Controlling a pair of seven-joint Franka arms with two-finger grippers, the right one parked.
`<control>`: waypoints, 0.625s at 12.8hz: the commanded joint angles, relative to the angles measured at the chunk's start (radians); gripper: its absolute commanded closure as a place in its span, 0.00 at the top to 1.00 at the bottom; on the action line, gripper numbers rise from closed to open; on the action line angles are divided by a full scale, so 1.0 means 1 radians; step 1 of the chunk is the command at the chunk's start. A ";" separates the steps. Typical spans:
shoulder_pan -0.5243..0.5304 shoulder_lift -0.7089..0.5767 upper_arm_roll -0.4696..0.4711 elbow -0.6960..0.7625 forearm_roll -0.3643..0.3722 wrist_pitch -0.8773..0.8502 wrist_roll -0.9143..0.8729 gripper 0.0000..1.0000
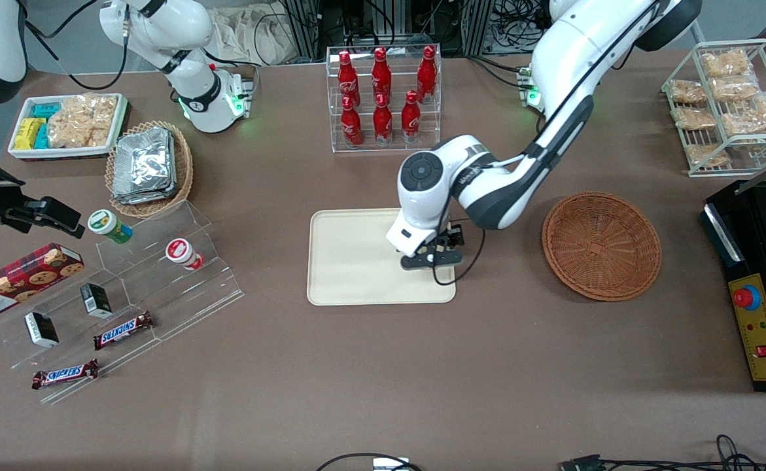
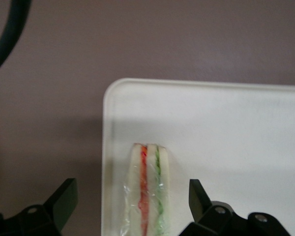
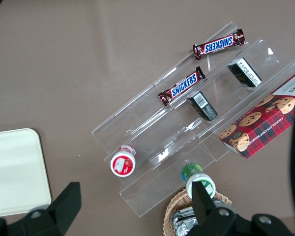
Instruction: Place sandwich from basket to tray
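Note:
The sandwich (image 2: 147,191), a wrapped white wedge with red and green filling lines, lies on the cream tray (image 2: 236,128) close to its rim. My left gripper (image 2: 132,189) is open, and its black fingers (image 2: 64,199) stand on either side of the sandwich with a gap to each. In the front view the gripper (image 1: 432,258) hangs well above the tray (image 1: 356,261) at the edge nearest the working arm's end, and it hides the sandwich there. The reddish-brown basket (image 1: 602,245) sits beside the tray toward the working arm's end, with nothing in it.
A clear rack of red bottles (image 1: 383,98) stands farther from the front camera than the tray. A tan basket of foil packets (image 1: 149,167) and a clear stepped shelf with snacks (image 1: 127,294) lie toward the parked arm's end. A black control box (image 1: 759,281) sits beside the basket.

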 commanded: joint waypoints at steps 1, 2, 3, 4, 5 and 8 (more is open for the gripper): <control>0.059 -0.048 0.000 0.078 -0.049 -0.141 -0.025 1.00; 0.087 -0.066 -0.001 0.101 -0.050 -0.173 -0.020 1.00; 0.120 -0.081 -0.002 0.121 -0.050 -0.192 -0.020 1.00; 0.151 -0.101 -0.004 0.131 -0.070 -0.203 -0.011 1.00; 0.180 -0.124 -0.004 0.131 -0.095 -0.212 -0.002 1.00; 0.254 -0.180 -0.005 0.131 -0.142 -0.268 0.093 1.00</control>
